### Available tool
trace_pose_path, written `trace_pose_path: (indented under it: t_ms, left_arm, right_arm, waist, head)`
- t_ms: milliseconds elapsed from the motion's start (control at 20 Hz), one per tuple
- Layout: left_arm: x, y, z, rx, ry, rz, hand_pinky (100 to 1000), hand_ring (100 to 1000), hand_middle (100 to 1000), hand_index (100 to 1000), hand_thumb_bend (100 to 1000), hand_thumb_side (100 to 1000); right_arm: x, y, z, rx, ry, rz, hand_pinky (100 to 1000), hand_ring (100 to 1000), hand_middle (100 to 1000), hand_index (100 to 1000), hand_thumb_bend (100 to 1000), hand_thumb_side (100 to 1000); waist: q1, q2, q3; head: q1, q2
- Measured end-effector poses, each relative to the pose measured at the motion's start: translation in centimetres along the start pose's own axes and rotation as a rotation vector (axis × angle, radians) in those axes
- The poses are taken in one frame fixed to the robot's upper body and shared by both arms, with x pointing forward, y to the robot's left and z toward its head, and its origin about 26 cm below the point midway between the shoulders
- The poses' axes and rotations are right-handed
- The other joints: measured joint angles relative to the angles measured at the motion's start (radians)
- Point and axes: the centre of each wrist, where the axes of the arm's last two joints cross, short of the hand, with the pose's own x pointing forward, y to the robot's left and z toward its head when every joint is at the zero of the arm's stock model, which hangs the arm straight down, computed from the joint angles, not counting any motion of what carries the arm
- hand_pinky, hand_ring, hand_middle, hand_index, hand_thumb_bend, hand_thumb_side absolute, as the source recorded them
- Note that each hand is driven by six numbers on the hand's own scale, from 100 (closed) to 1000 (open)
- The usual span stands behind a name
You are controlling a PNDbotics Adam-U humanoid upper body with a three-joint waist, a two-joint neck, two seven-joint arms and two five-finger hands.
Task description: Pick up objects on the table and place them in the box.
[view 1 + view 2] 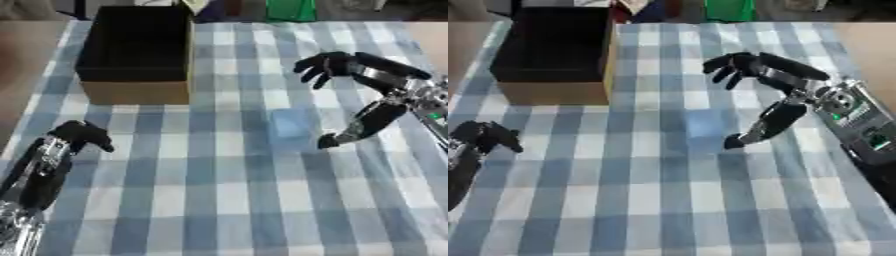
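A pale blue, squarish object (289, 125) lies flat on the checked cloth near the table's middle and blends into the blue squares. My right hand (389, 82) hovers just right of it, open. Its fingers (322, 65) spread out above the object's far side and its thumb (354, 127) points down close to the object's right edge, not touching it. The cardboard box (136, 92), dark inside, stands at the far left with its top open. My left hand (80, 135) rests at the lower left, holding nothing, its fingers relaxed and bent.
A blue-and-white checked cloth (219, 200) covers the table. Bare brown table (26, 60) shows left of the box. A green thing (290, 10) and other items stand beyond the far edge.
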Motion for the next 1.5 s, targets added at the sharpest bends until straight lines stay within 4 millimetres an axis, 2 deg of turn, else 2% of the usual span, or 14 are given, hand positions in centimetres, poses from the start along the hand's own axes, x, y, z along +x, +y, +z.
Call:
trace_pose_path:
  t_ms: [400,1500]
  left_arm:
    - [0.0,0.0,0.0,-0.001,0.0,0.0,886,548,523,550,184,945]
    - [0.0,0.0,0.0,-0.005,0.003,0.001,887,545,522,550,185,946]
  right_arm:
    - [-1.6,1.5,-0.6,0.044,0.049,0.008,711,817,863,958,680,243]
    - [-2.6,3.1,-2.3,0.053,0.061,0.032,696,792,813,918,667,294]
  waist:
    - [-0.001,0.0,0.0]
    - [-0.005,0.003,0.006]
  head:
    - [-0.002,0.0]
    - [-0.005,0.0]
